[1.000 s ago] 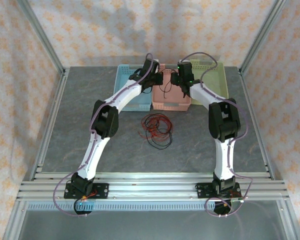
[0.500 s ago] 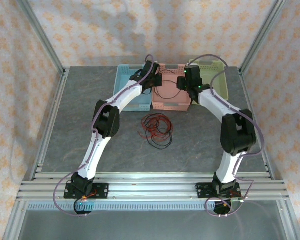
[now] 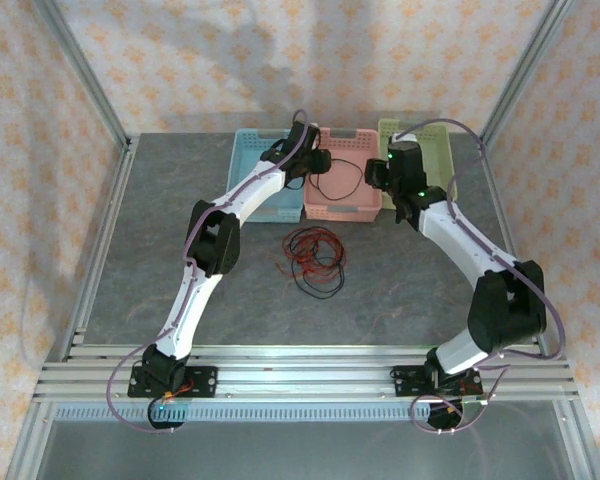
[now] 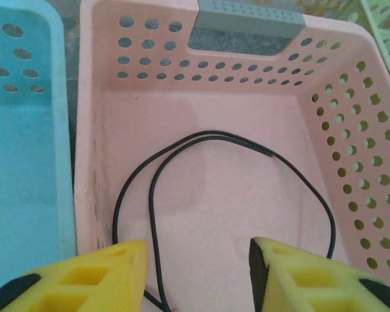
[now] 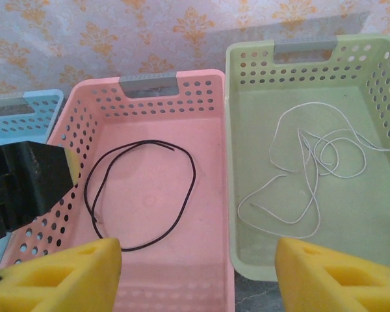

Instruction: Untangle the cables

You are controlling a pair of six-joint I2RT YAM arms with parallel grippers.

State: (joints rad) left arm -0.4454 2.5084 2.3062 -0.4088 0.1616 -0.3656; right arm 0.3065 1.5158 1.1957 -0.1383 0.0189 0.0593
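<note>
lying in pink bin point(image 4: 91, 136): blk cable point(image 4: 214, 134)

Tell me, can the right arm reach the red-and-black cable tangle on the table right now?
Probably yes: the right gripper is open and empty by the pink basket, and nothing stands between it and the tangle.

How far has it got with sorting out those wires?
Done: one black cable lies alone in the pink basket, and one white cable in the green basket. In hand: nothing. The left tool hangs open over the pink basket, and the right tool is open too. Left: a tangle of red and black cables on the table.
</note>
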